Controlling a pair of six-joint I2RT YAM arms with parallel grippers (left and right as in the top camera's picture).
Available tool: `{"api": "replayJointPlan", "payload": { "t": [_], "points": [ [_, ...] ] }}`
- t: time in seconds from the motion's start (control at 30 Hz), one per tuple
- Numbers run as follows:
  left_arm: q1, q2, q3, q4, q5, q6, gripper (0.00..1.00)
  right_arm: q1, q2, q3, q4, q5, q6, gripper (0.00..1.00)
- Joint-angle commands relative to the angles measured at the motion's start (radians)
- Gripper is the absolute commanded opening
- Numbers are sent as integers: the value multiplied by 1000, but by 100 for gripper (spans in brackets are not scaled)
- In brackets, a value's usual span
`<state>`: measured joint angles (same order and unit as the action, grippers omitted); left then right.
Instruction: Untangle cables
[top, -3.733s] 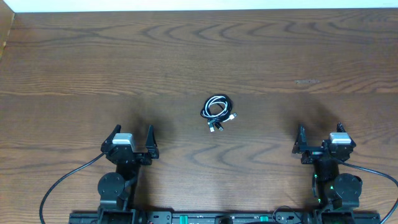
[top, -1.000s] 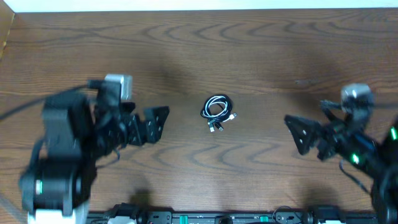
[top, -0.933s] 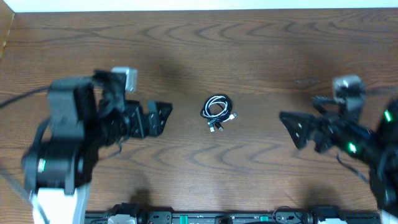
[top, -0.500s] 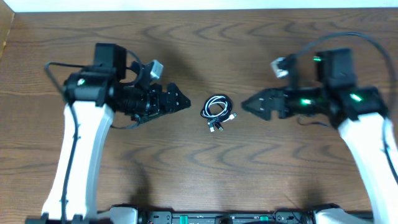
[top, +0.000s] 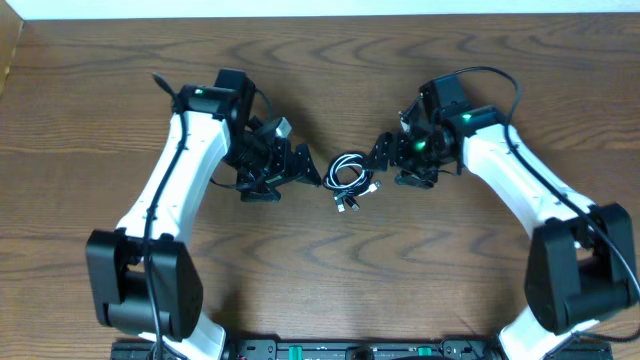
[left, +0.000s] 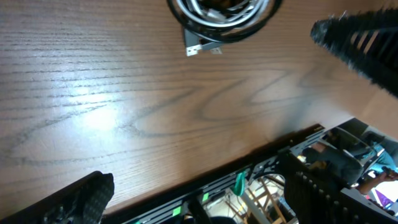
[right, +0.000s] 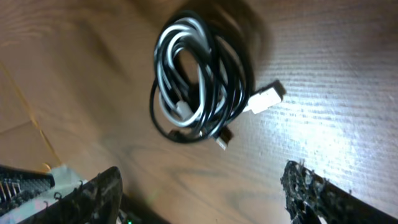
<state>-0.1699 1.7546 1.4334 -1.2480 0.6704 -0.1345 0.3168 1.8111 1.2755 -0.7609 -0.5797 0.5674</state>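
The dark brown wood-grain table (top: 320, 80) bears the work at its middle, where both arms can reach it. The white-and-black left arm (top: 180, 190) and the matching right arm (top: 510, 185) stretch inward from opposite sides. I judge this is so that each can take a different strand and draw it away from the other.

The left gripper (top: 300, 172), a black two-finger claw, is spread wide with nothing between its fingers (left: 81, 199). The bundle lies just ahead of its tips, near but apart from them. The right gripper (top: 385, 160), of the same build, is likewise spread and empty, its fingers (right: 311, 193) held low over the wood. The bundle sits just ahead of them, about midway across the gap.

The cables (top: 350, 180), thin black and white cords wound into one small coil, lie flat on the table between the two grippers, touched by neither. The white loop runs in among the black ones, so a single tug would likely tighten the coil instead of freeing it. That probably explains the two-sided approach.

A flat white plug (right: 264, 99) sticks out of the coil toward the right gripper's right-hand finger. A small dark plug (right: 221, 140) pokes out on the edge nearest that gripper. A silvery plug (left: 199, 48) shows on the edge nearest my base. These loose ends look like the easiest places to pinch.
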Motion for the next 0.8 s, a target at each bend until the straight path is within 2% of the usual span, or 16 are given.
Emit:
{"api": "replayJointPlan", "payload": {
  "t": [0.0, 0.1, 0.23, 0.4, 0.77],
  "points": [
    [-11, 38, -9, 25, -45, -5, 93, 34, 41, 11, 60, 21, 69, 76],
    [-11, 50, -10, 45, -93, -5, 93, 52, 54, 11, 108, 29, 69, 71],
    [-11, 51, -10, 49, -179, -5, 93, 60, 56, 11, 122, 142, 130, 51],
    [-11, 51, -10, 69, -234, -5, 93, 76, 56, 11, 140, 188, 146, 47],
    [-11, 51, -10, 103, -235, -5, 94, 129, 56, 11, 148, 260, 147, 44]
  ]
}}
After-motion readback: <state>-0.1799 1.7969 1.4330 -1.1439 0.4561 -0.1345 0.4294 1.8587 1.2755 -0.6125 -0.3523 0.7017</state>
